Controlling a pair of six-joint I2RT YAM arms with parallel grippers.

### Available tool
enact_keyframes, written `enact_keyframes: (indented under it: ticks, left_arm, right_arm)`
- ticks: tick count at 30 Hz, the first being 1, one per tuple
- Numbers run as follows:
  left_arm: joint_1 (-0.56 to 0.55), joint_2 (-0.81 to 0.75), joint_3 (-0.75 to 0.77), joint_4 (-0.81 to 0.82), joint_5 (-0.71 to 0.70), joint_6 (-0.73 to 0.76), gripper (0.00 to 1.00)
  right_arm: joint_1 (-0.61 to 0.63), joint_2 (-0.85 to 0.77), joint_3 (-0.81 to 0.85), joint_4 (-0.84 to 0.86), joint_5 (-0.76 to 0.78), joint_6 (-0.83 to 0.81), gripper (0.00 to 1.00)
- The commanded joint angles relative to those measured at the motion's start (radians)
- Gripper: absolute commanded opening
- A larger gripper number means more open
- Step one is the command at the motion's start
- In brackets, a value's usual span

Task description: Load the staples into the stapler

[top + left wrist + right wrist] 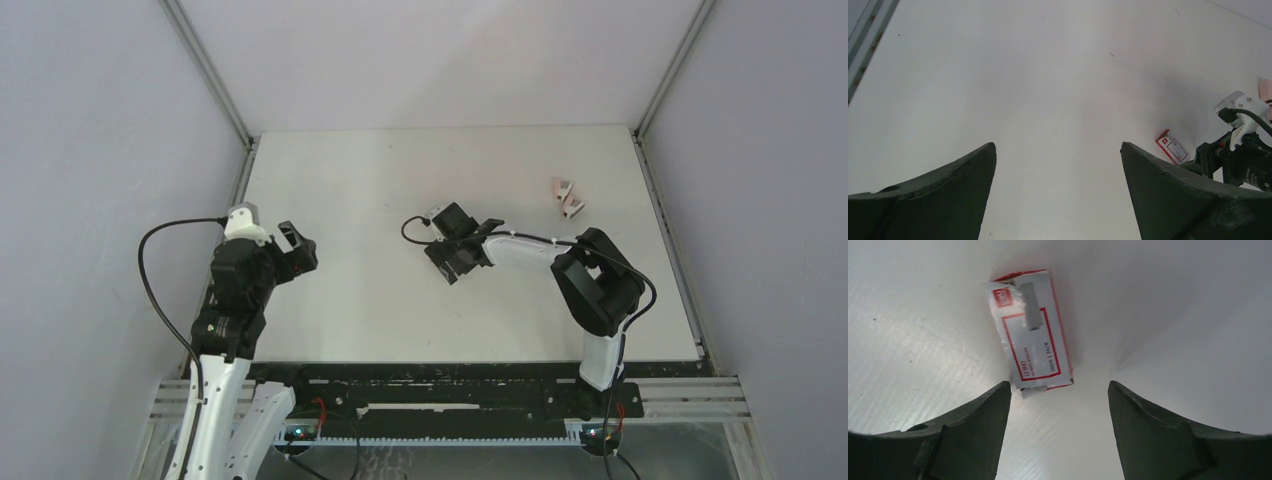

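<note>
– Fingers of the right gripper (1059, 390): how do they stand?
– Wide apart, with nothing between them. They hang over the table (350, 180), pointing down at the box (1030, 330) of staples.
– And the left gripper (1058, 147)?
– Its fingers are spread wide too, with only bare table between them. It is out near the table's left edge, well apart from everything else.
– What can you read on the box?
– It has a white label with a red frame and a small red square logo in one corner, which I can't make out. Small print runs along one long side. One number looks like 5000; the rest is too fine to tell. Both ends of the box look ragged.
– Where are the staples (1030, 306)?
– A short grey strip lies on top of the label near the logo end, running along the box's length. It sits beyond the right fingertips, and neither finger touches it. The box's near end comes about level with the tips, closer to the finger on the left of the wrist view.
– The staplers?
– Two pink staplers (563, 187) lie side by side near the table's far right, well apart from the box and both grippers
</note>
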Motion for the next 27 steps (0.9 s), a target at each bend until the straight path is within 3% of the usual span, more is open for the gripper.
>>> enact_keyframes:
  ticks: [1, 7, 14, 16, 18, 22, 24, 27]
  left_arm:
    - [0.007, -0.001, -0.015, 0.035, 0.018, 0.018, 0.98]
    - [0.007, -0.021, -0.022, 0.049, 0.021, 0.023, 0.98]
    - [-0.005, -0.026, -0.059, 0.128, 0.130, 0.032, 0.92]
    - [-0.063, -0.021, -0.083, 0.200, 0.154, -0.016, 0.89]
    - [-0.226, 0.003, -0.131, 0.353, 0.089, -0.057, 0.89]
    - [-0.437, 0.214, -0.155, 0.637, 0.030, 0.050, 0.89]
    - [-0.456, 0.387, -0.118, 0.725, 0.069, 0.100, 0.88]
    - [-0.461, 0.623, 0.033, 0.728, 0.184, 0.147, 0.84]
  right_arm:
    - [-0.031, -0.028, -0.001, 0.042, 0.116, 0.068, 0.71]
    - [-0.100, -0.057, -0.002, 0.029, 0.183, 0.138, 0.70]
    - [-0.184, -0.206, -0.068, 0.049, 0.041, 0.207, 0.70]
    - [-0.196, -0.270, -0.118, 0.091, -0.042, 0.222, 0.70]
    - [-0.212, -0.339, -0.181, 0.155, -0.126, 0.239, 0.70]
    - [-0.277, -0.471, -0.373, 0.374, -0.303, 0.294, 0.70]
    - [-0.319, -0.504, -0.443, 0.465, -0.405, 0.332, 0.70]
    - [-0.364, -0.495, -0.480, 0.524, -0.464, 0.371, 0.66]
